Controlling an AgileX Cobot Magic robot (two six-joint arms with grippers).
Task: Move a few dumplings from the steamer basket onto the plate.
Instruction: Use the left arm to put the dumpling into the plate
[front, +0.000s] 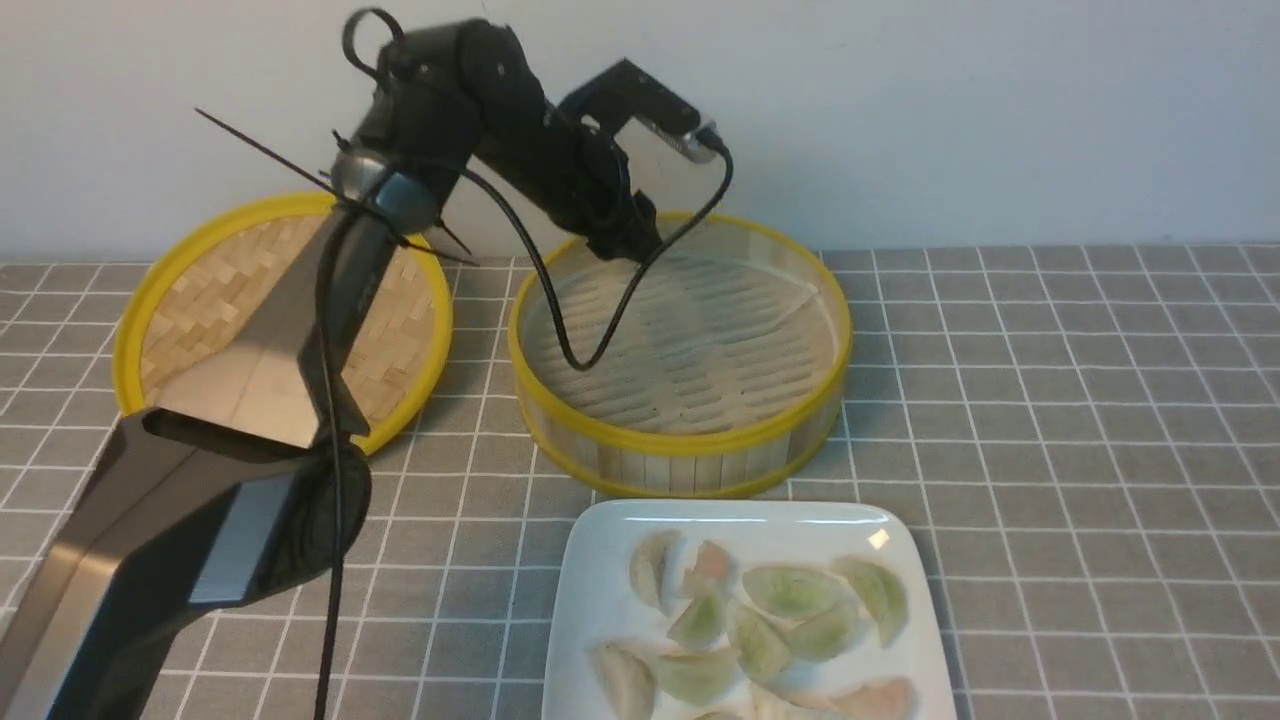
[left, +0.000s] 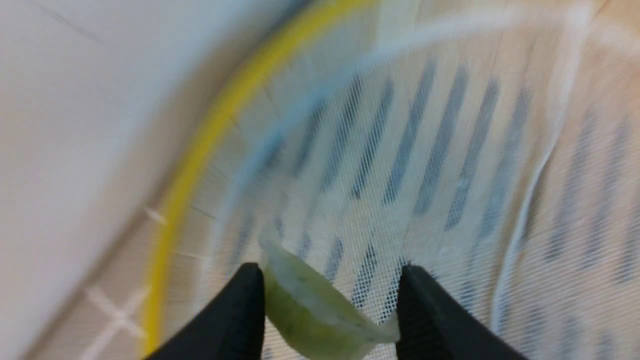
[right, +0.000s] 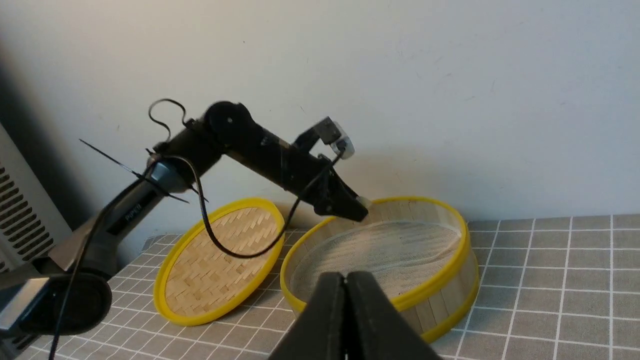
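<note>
My left gripper (front: 632, 246) reaches down inside the far left edge of the steamer basket (front: 700, 442). In the left wrist view the left gripper (left: 327, 274) is closed on a pale green dumpling (left: 310, 315), which spans the gap between both fingers just above the whitish mesh liner (left: 425, 175). No other dumpling shows in the basket. The white square plate (front: 600, 560) at the front holds several dumplings (front: 790, 592). My right gripper (right: 345, 281) is shut and empty, hovering in front of the basket (right: 440, 285); it is out of the front view.
The flat woven lid (front: 200, 300) with its yellow rim lies left of the basket, partly behind my left arm. A black cable (front: 560, 330) hangs in a loop from the left wrist, outside the basket. A white wall stands close behind. A grey checked cloth (front: 1080, 420) covers the table.
</note>
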